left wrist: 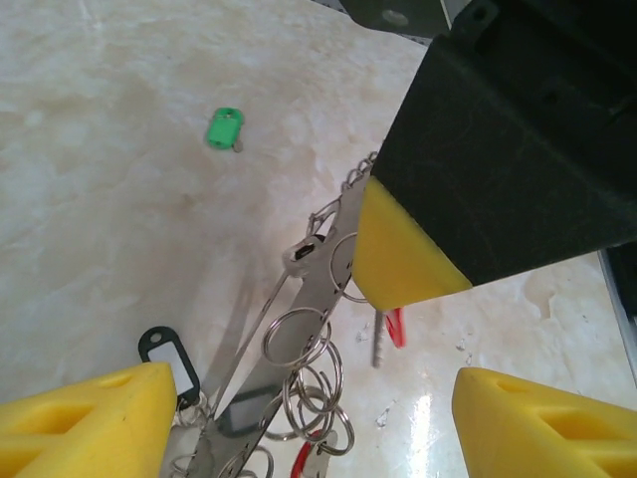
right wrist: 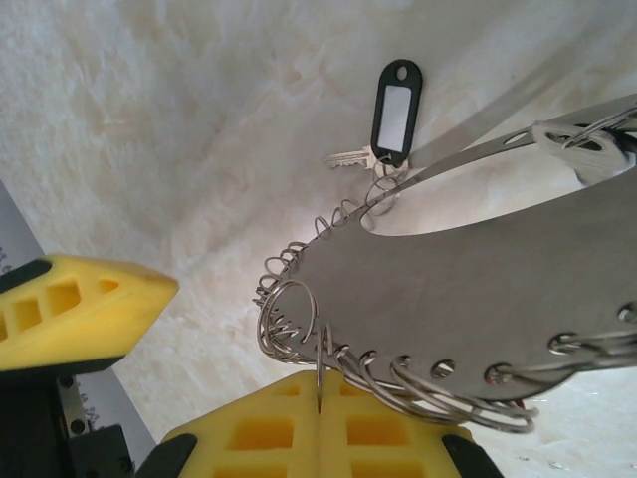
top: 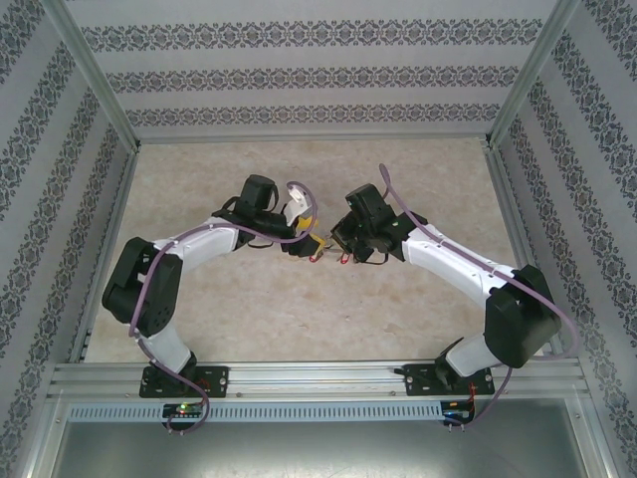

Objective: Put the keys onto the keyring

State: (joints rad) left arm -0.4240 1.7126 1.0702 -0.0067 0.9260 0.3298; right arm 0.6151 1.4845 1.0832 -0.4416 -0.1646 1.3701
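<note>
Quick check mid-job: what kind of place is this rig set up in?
Probably an enclosed lab test cell: aluminium frame rails, patterned walls on three sides, a marble-look tabletop.

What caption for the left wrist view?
Open left pincer flanks the keyring, right pincer gripping its rings; red key nearby, green tag on the table.

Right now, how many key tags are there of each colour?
Green tag: 1
Black tag: 1
Red tags: 2
Total: 4
</note>
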